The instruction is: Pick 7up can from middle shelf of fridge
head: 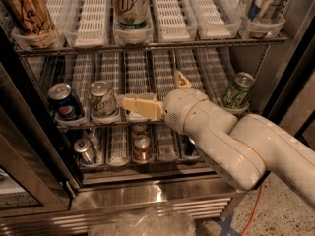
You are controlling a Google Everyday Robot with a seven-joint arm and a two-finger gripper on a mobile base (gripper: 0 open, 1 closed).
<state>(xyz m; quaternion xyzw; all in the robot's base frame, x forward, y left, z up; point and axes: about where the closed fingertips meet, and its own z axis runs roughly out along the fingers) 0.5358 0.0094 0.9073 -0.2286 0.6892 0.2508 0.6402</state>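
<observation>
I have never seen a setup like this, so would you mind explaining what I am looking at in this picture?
This is a single camera view looking down into a drinks fridge; where the camera sits is unknown. The cream-coloured limb entering from the right is a robot arm. At its end is the gripper, whose two tan fingers are spread open and hold nothing. It is at the middle shelf, one finger pointing at the 7up can, the pale one; whether they touch, I cannot tell. That shelf also carries a Pepsi can on the left and a darker green can far right. A tall 7UP can stands on the shelf above, and more cans sit below.
</observation>
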